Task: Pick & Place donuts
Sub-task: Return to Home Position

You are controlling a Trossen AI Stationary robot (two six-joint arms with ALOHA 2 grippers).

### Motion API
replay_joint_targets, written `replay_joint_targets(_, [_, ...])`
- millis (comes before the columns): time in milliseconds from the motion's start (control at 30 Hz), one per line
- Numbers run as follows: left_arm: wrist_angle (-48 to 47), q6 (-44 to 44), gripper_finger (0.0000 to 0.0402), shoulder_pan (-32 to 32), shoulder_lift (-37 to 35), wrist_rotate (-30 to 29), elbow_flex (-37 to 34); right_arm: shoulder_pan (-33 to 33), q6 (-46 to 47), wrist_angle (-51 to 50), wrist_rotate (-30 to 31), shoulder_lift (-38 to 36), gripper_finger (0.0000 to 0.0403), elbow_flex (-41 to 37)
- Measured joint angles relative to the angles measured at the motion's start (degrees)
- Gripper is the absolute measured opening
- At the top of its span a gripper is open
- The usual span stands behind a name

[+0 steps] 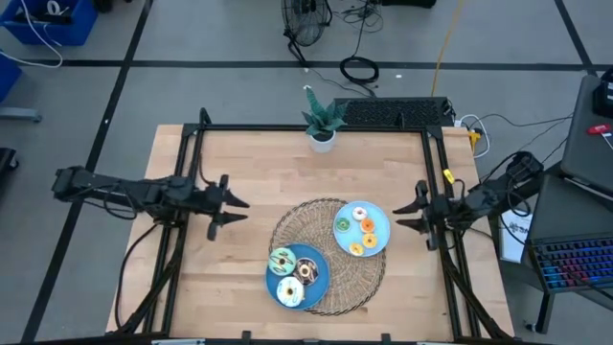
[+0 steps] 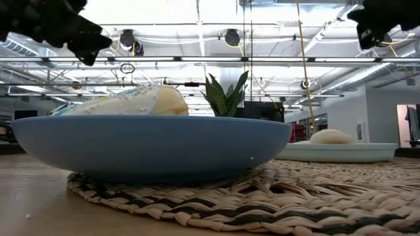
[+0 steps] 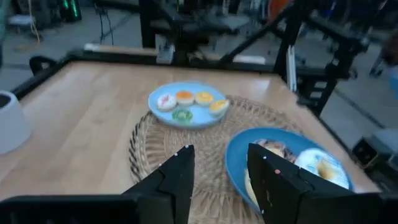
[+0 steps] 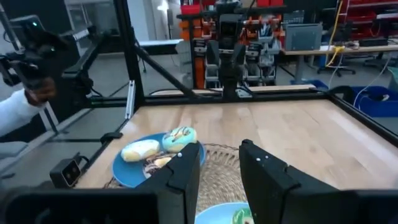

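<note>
Three donuts lie on the dark blue plate (image 1: pixel 320 284): teal (image 1: pixel 282 259), chocolate (image 1: pixel 308 271) and cream (image 1: pixel 289 291). Several smaller ones, green (image 1: pixel 343 224), pink-white (image 1: pixel 360 213), orange (image 1: pixel 368 226) and yellow (image 1: pixel 356 249), lie on the light blue plate (image 1: pixel 381 222). Both plates rest on a round woven mat (image 1: pixel 287 225). My left gripper (image 1: pixel 235 204) hovers open over bare wood, left of the mat. My right gripper (image 1: pixel 407 213) hovers open just right of the light plate. In the left wrist view both plates (image 3: pixel 186 115) (image 3: pixel 239 155) show beyond the open fingers (image 3: pixel 180 180).
A potted plant (image 1: pixel 322 125) stands at the table's far edge, behind the mat. Black frame rails (image 1: pixel 182 192) run along the table's left, right and far sides. A person's sleeved hand (image 4: pixel 25 102) holding a controller shows beyond the table in the right wrist view.
</note>
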Motion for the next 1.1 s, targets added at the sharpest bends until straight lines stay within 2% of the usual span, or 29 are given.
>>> replay_joint_targets(167, [0.3, 0.5, 0.0150, -1.5, -8.9, 0.1, -5.6, 0.0, -0.5, 0.0, -0.3, -7.3, 0.0098, -3.8])
replay_joint_targets(400, [-4.8, 1.0, 0.0150, -1.7, -19.4, -0.2, -8.5, 0.0, -0.4, -2.2, -9.1, -14.1, 0.0099, -5.9])
replay_joint_targets(500, [-7.7, 1.4, 0.0150, -1.7, -23.2, -0.2, -8.5, 0.0, -0.5, -0.1, -12.0, -14.4, 0.0098, -7.3])
replay_joint_targets(667, [-13.6, 2.1, 0.0150, -1.7, -28.3, -0.2, -8.5, -0.5, -1.5, 7.6, -12.2, -14.3, 0.0100, -13.0])
replay_joint_targets(800, [-15.7, 2.4, 0.0150, -1.7, -30.7, -0.2, -8.5, -2.1, 0.0, 11.3, -12.3, -14.3, 0.0098, -16.6])
replay_joint_targets(1000, [-16.8, 4.4, 0.0150, -1.7, -30.7, -0.2, -8.5, -5.6, 2.2, 13.9, -20.8, -14.2, 0.0100, -19.4])
replay_joint_targets(1100, [-15.9, 4.8, 0.0150, -1.7, -30.7, -0.2, -8.5, -8.2, 0.5, 14.7, -20.6, -14.3, 0.0099, -19.6])
